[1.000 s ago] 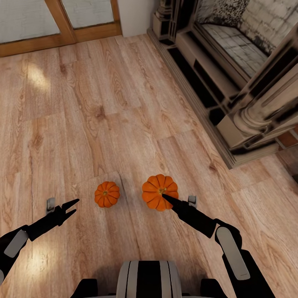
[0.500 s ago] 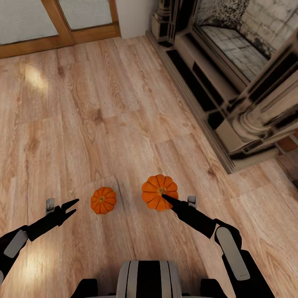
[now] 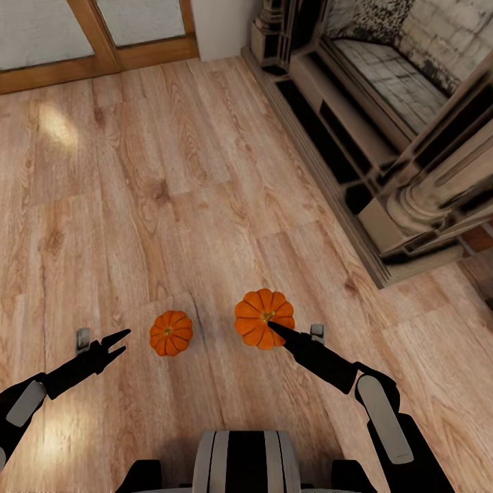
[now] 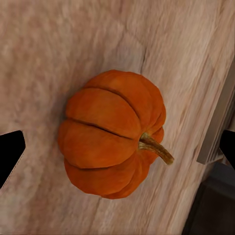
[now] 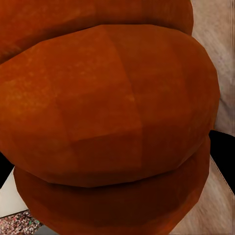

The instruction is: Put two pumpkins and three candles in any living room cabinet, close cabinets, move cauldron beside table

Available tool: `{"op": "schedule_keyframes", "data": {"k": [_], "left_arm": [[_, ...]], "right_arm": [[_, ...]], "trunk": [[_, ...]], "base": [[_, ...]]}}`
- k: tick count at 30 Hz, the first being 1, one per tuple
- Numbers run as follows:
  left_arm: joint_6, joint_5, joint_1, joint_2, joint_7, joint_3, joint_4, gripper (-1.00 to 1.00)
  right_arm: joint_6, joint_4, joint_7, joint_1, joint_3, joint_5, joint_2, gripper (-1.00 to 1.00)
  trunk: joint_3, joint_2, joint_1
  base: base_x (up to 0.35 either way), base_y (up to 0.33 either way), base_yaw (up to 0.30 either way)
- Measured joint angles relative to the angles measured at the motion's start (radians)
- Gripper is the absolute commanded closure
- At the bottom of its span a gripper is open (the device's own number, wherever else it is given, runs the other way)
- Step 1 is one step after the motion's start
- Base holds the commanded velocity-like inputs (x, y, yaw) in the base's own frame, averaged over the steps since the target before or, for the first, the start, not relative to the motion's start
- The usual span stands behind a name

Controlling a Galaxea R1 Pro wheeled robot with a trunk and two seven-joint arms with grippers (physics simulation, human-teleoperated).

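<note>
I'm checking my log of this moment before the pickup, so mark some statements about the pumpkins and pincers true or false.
1. Two orange pumpkins show in the head view. True: the smaller-looking pumpkin and the larger-looking pumpkin.
2. The left pincer is shut on the smaller-looking pumpkin. False: it is open and apart from it, with wooden floor between them.
3. The right pincer overlaps the larger-looking pumpkin. True, and orange skin crowds the right wrist view; whether it grips cannot be told.
4. A black pot stands between the pumpkins. False: bare floor lies between them.
5. The fireplace is on the robot's left. False: it is on its right.
</note>
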State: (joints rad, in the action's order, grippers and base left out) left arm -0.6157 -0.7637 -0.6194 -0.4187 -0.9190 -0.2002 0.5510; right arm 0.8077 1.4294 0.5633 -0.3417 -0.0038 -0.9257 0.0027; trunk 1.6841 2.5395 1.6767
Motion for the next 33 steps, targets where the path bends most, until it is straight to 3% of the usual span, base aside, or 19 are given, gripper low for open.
{"op": "schedule_keyframes", "data": {"k": [13,21,25,33], "left_arm": [[0.026,0.000,0.000,0.002,0.010,0.001,0.000,-1.00],[0.044,0.000,0.000,0.003,0.009,0.001,0.000,-1.00],[0.048,0.000,0.000,0.003,0.009,0.001,0.001,-1.00],[0.051,0.000,0.000,0.003,0.007,0.001,0.001,-1.00]], "right_arm": [[0.001,0.009,0.002,0.000,0.000,-0.004,0.001,1.00],[0.012,0.075,0.005,0.017,0.006,-0.010,0.001,1.00],[0.067,0.127,0.005,0.023,0.008,-0.015,0.003,1.00],[0.088,0.152,0.005,0.031,0.012,-0.014,0.004,1.00]], "trunk": [[0.050,0.003,0.006],[0.050,0.003,0.006],[0.050,0.003,0.006],[0.050,0.003,0.006]], "base": [[0.000,0.000,0.000],[0.000,0.000,0.000],[0.000,0.000,0.000],[0.000,0.000,0.000]]}}
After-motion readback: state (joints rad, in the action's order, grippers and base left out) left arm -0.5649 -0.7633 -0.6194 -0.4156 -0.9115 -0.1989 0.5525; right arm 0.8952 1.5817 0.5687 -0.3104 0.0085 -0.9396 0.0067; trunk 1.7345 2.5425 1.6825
